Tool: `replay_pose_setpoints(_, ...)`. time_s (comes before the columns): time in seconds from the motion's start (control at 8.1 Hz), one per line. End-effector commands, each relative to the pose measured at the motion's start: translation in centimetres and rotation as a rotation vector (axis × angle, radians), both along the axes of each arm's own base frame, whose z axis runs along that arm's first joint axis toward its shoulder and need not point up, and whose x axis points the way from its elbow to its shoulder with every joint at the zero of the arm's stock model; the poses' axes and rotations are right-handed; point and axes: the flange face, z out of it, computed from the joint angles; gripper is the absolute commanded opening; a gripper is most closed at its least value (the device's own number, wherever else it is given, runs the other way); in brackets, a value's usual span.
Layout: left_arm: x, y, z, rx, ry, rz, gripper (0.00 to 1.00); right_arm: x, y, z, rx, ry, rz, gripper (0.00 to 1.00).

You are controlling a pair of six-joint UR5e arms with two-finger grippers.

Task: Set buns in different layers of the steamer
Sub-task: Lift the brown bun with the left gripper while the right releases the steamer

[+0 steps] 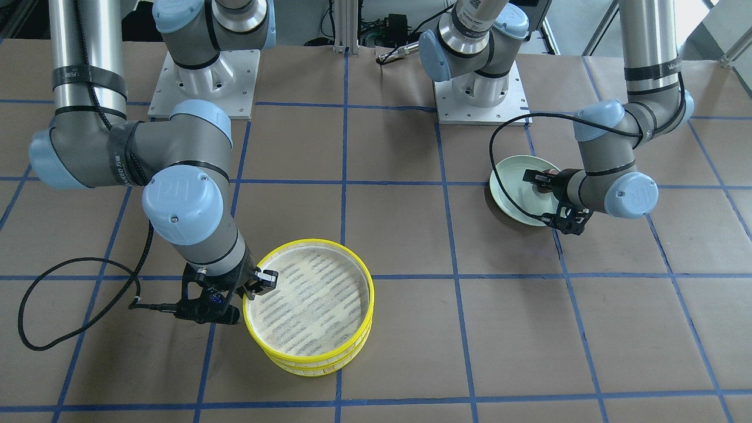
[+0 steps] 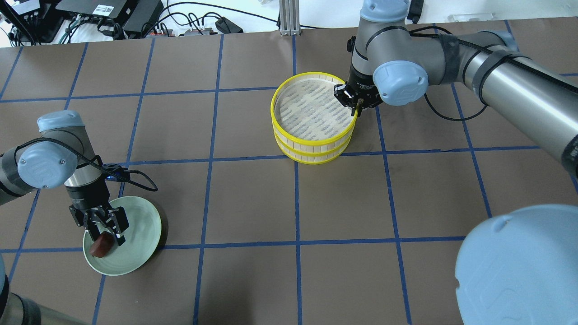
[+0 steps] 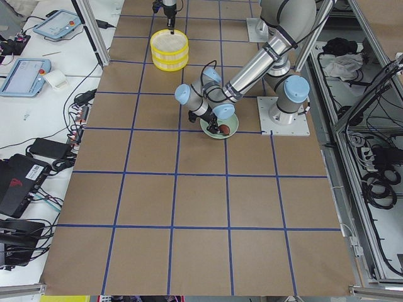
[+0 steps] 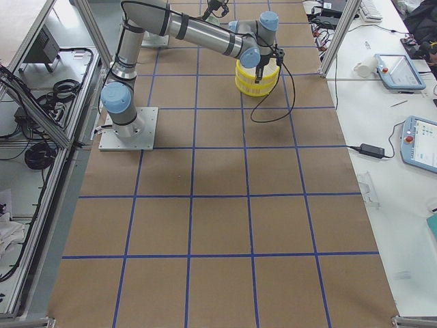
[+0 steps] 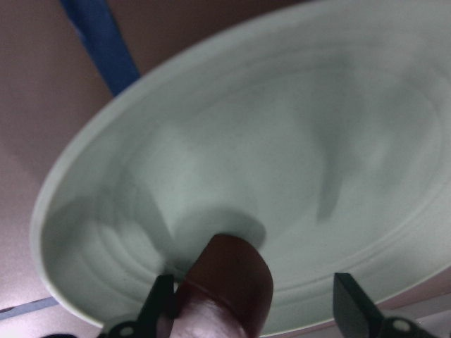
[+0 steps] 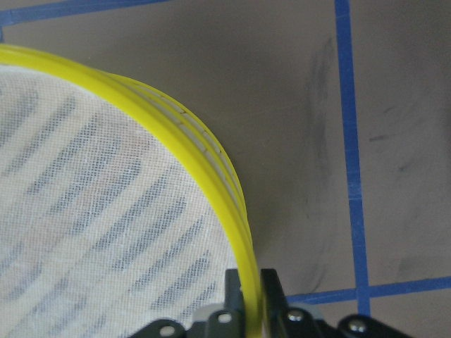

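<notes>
The dark reddish-brown bun [image 2: 101, 247] lies on the pale green plate [image 2: 143, 224]. My left gripper [image 2: 106, 234] hangs over it, open, its fingers on either side of the bun [image 5: 227, 282]; one finger [image 5: 161, 304] is close against it and the other stands well apart. The steamer [image 2: 311, 151] stands as two stacked yellow-rimmed layers. The top layer [image 1: 358, 264] has nothing on its floor. My right gripper [image 2: 349, 100] is shut on the top layer's rim [image 6: 211, 165]. The cream-white bun shows in no view.
Brown paper with a blue tape grid covers the table. The two arm bases [image 1: 202, 76] stand at the robot's side of it. A black cable [image 1: 53, 311] loops in the air beside the right wrist. Tablets and cables lie off the table's far edge.
</notes>
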Motion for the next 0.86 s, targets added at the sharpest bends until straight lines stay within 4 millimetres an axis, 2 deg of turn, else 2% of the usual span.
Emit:
replay_pose_setpoints(0.0,0.3,0.0,0.0,0.000,0.000,0.006,0.79,0.1,0.0,0.1,-0.003,-0.007,-0.073,0.66)
replay_pose_setpoints(0.12,0.3,0.0,-0.1,0.003,-0.003,0.003,0.53,0.1,-0.1,0.3,-0.008,-0.007,-0.069,0.74)
replay_pose_setpoints(0.25,0.4,0.0,-0.1,0.006,-0.006,0.002,0.13,-0.1,-0.1,1.3,-0.026,-0.008,-0.055,0.75)
replay_pose_setpoints(0.37,0.4,0.0,-0.3,0.010,-0.004,0.002,0.00,-0.8,-0.2,4.1,-0.065,-0.012,-0.052,0.76)
replay_pose_setpoints(0.49,0.3,-0.1,-0.3,0.005,0.001,0.008,0.00,-1.9,0.7,7.2,-0.077,-0.019,-0.047,0.76)
replay_pose_setpoints(0.62,0.2,-0.3,-0.2,-0.011,0.016,0.027,0.00,-3.4,2.5,11.0,-0.054,-0.017,-0.032,0.76)
replay_pose_setpoints(0.74,0.0,-1.4,0.4,-0.051,0.048,0.061,0.00,-4.9,5.4,14.5,0.000,-0.005,-0.031,0.76)
